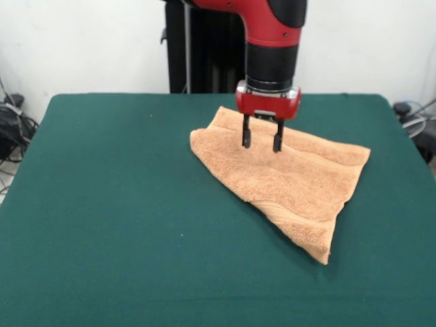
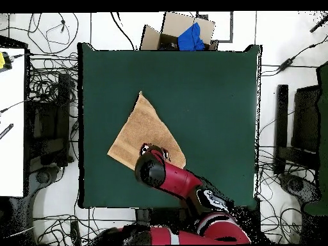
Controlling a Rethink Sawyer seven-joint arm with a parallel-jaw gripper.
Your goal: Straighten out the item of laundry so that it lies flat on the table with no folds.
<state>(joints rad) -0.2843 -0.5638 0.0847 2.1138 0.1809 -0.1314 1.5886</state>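
The orange-tan towel (image 1: pixel 293 177) lies folded over itself on the dark green table (image 1: pixel 109 204), forming a rough triangle with one point toward the front right. In the overhead view the towel (image 2: pixel 139 131) sits left of the table's (image 2: pixel 211 96) middle, partly hidden under the arm. My gripper (image 1: pixel 261 144) hangs over the towel's far part, its two black fingers open and pointing straight down, tips at or just above the cloth with nothing between them. From overhead the gripper (image 2: pixel 155 152) is mostly covered by the arm's wrist.
Bare green surface spreads wide to the left and front of the towel in the front view. A cardboard box with blue cloth (image 2: pixel 182 33) sits beyond the table's far edge in the overhead view. Cables and equipment ring the table.
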